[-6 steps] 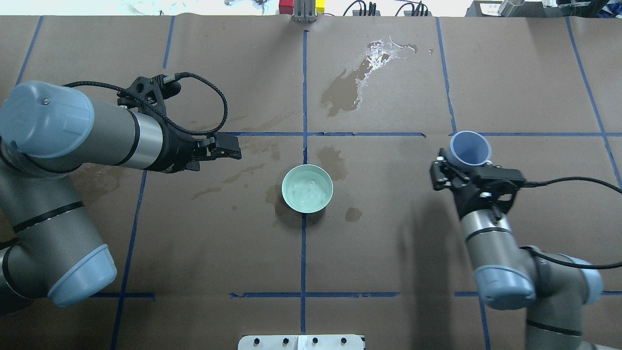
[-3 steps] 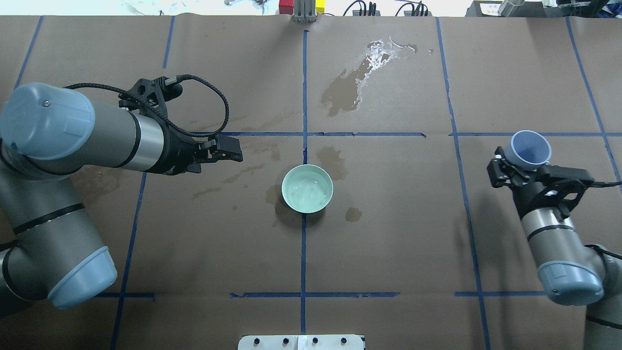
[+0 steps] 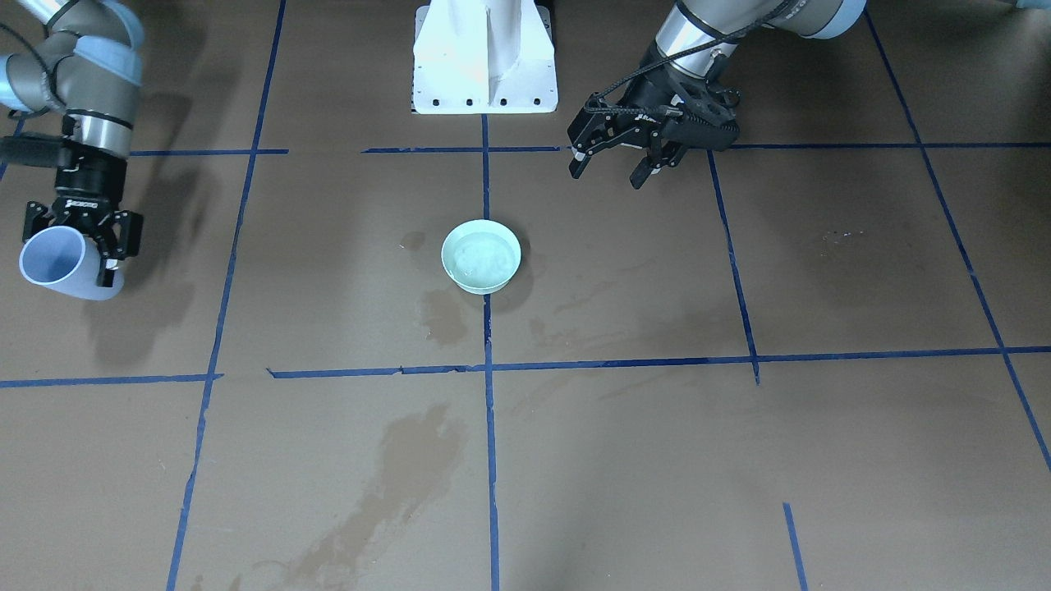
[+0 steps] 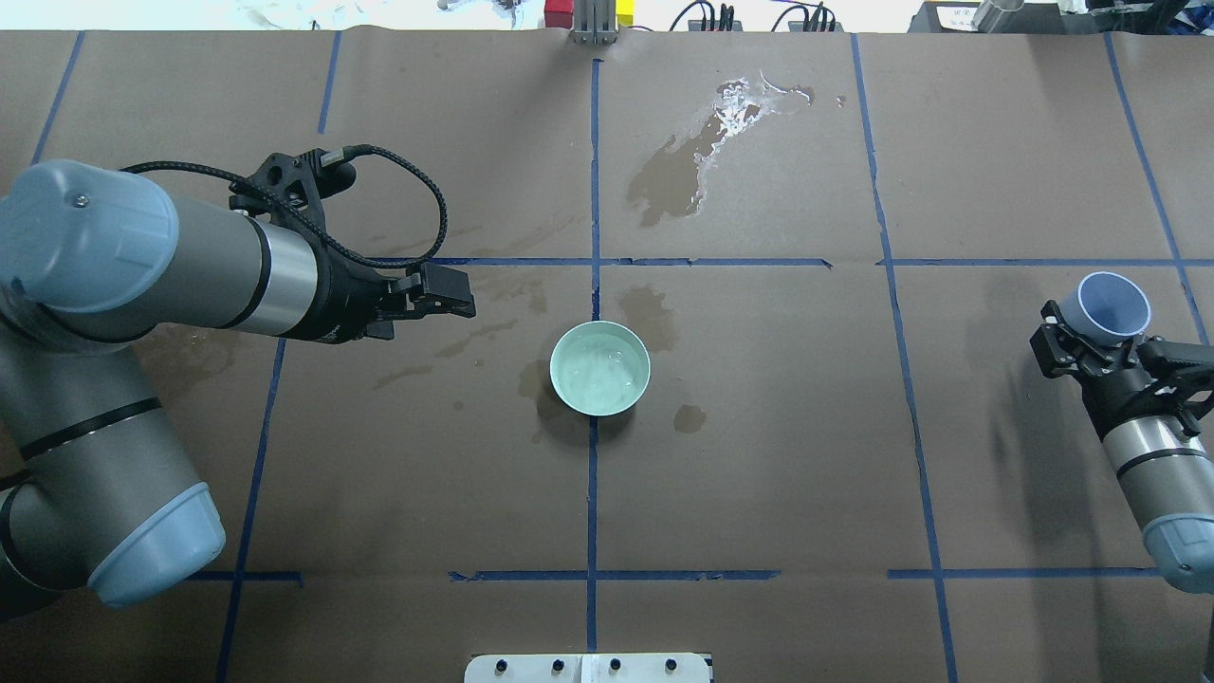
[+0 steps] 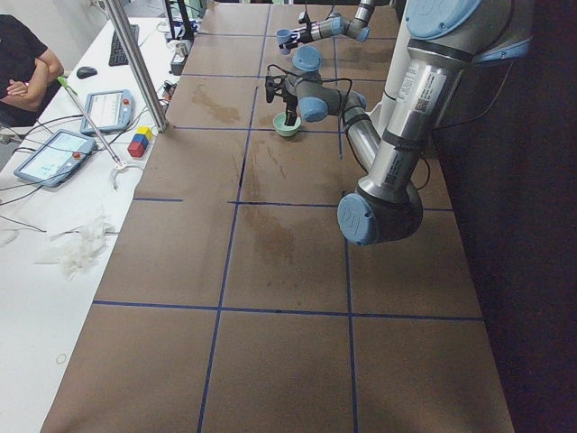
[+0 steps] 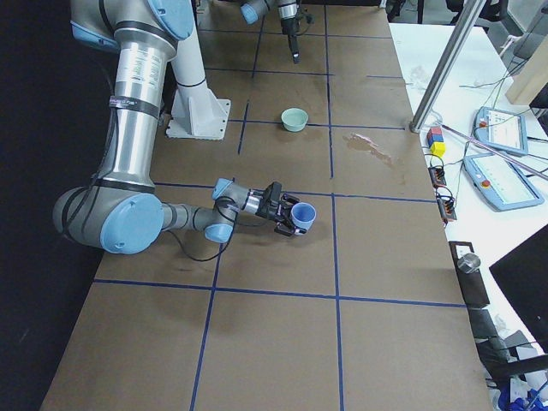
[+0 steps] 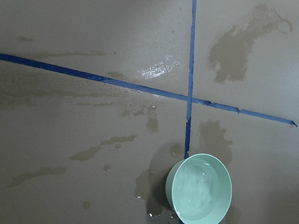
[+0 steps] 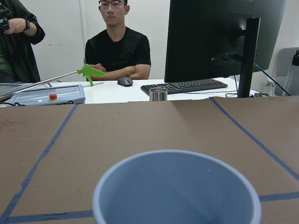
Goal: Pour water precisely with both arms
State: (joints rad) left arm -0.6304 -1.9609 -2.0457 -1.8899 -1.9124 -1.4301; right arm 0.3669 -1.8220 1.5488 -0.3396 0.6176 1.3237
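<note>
A mint-green bowl (image 4: 600, 368) stands at the table's middle with a shallow pool of water (image 4: 597, 372) in it; it also shows in the front view (image 3: 481, 256) and the left wrist view (image 7: 200, 188). My left gripper (image 4: 462, 295) hangs open and empty to the left of the bowl, well apart from it; the front view (image 3: 609, 171) shows its fingers spread. My right gripper (image 4: 1103, 334) is shut on a pale blue cup (image 4: 1111, 305) far right of the bowl, mouth up and tilted a little. The cup (image 8: 177, 191) looks empty in the right wrist view.
Wet stains lie on the brown paper: a large one at the far middle (image 4: 707, 142), small ones around the bowl (image 4: 689, 417). Blue tape lines (image 4: 593, 190) grid the table. The white pedestal (image 3: 484, 57) stands at the robot's side. Operators (image 8: 117, 46) are beyond the far edge.
My right arm has carried the blue cup to the right, away from the bowl toward the table's right edge. The left arm has hardly moved.
</note>
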